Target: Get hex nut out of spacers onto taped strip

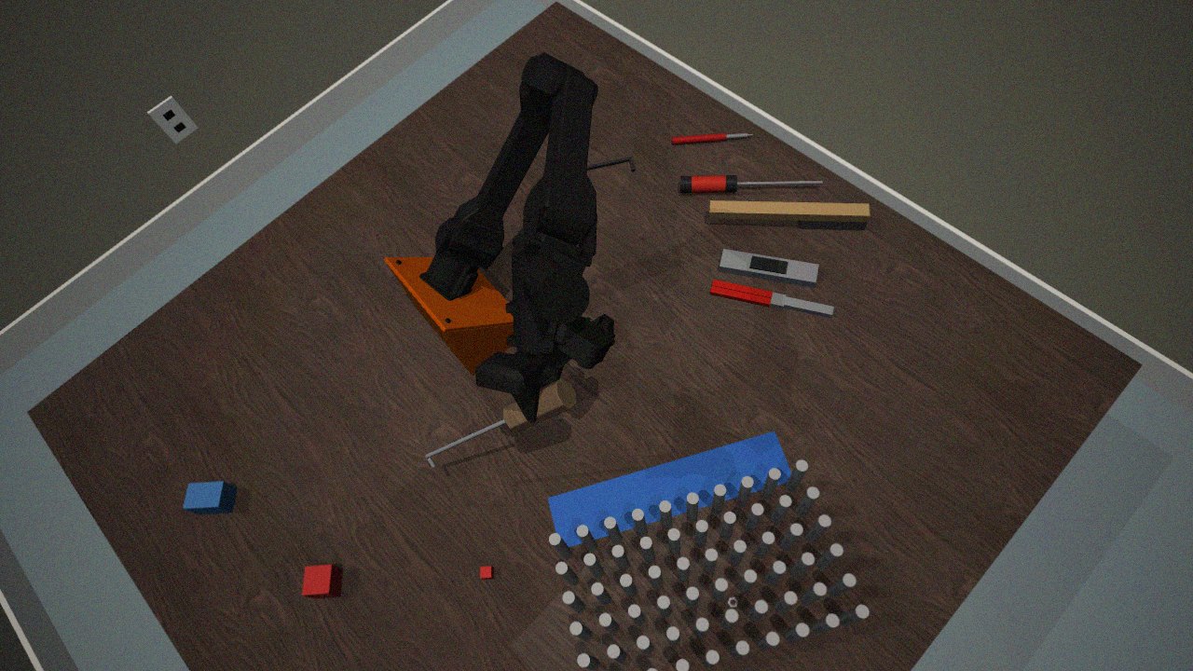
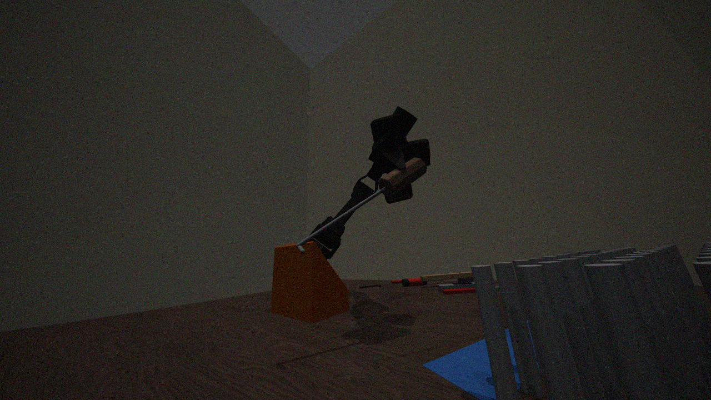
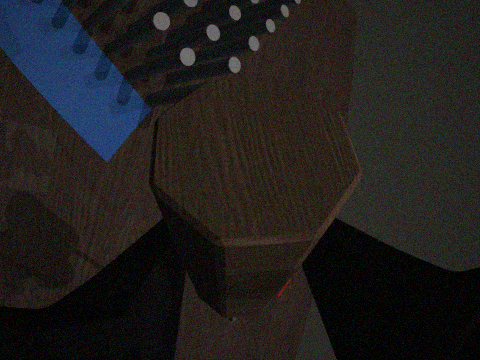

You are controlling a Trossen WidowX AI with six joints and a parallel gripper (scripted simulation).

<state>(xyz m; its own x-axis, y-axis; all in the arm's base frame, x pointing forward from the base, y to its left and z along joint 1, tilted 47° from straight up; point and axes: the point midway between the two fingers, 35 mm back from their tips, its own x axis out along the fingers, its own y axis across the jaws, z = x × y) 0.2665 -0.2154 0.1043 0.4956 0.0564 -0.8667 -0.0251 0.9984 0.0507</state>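
My gripper (image 1: 533, 407) (image 2: 401, 170) (image 3: 240, 220) is shut on the wooden handle (image 1: 552, 402) (image 2: 411, 171) (image 3: 255, 175) of a hook tool, high above the table. The tool's thin metal rod (image 1: 467, 439) (image 2: 343, 215) slants down to the left in the top and exterior views and ends in a short bent tip (image 1: 431, 461) (image 2: 300, 248). The hex nut (image 1: 731, 599) lies deep among the standing spacers (image 1: 710, 554) (image 2: 551, 318) (image 3: 213, 32). The blue taped strip (image 1: 659, 479) (image 2: 462, 365) (image 3: 70, 95) lies along the front of the spacers, with no nut visible on it.
An orange block (image 1: 442, 300) (image 2: 303, 288) stands by the arm. A screwdriver (image 1: 708, 184), a wooden bar (image 1: 788, 208), a grey tool (image 1: 801, 271) and a red-handled tool (image 1: 740, 293) lie at the right. A blue block (image 1: 205, 495) and red blocks (image 1: 318, 580) (image 1: 486, 572) lie at the left.
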